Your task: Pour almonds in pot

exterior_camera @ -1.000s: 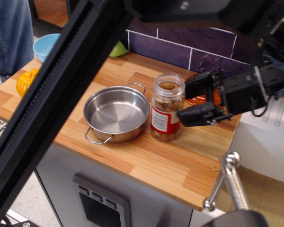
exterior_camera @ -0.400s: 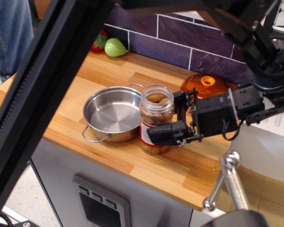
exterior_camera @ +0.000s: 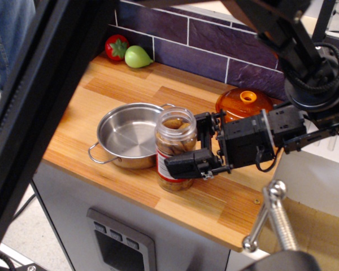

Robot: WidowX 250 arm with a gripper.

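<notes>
The almonds (exterior_camera: 174, 125) fill a clear jar (exterior_camera: 172, 179) with a red and white label. The jar has no lid and stands upright on the wooden counter (exterior_camera: 124, 84). It is just right of the pot (exterior_camera: 126, 134), a shallow shiny steel pan with wire loop handles that holds nothing. My gripper (exterior_camera: 183, 142) reaches in from the right, with one finger (exterior_camera: 189, 164) across the jar's front and the other behind its right side. The jaws stand wide, on either side of the jar. I cannot tell if they touch it.
An orange glass lid (exterior_camera: 246, 103) lies behind the gripper body. A red vegetable (exterior_camera: 117, 47) and a green one (exterior_camera: 138, 57) sit by the purple tile wall (exterior_camera: 214, 48). A black beam (exterior_camera: 42, 113) blocks the left foreground. A metal clamp handle (exterior_camera: 271, 217) stands at the counter's right front.
My gripper has moved left from beside the jar to around it. The black beam has shifted, so the blue bowl and yellow object are hidden behind it. The jar sits nearer the pot.
</notes>
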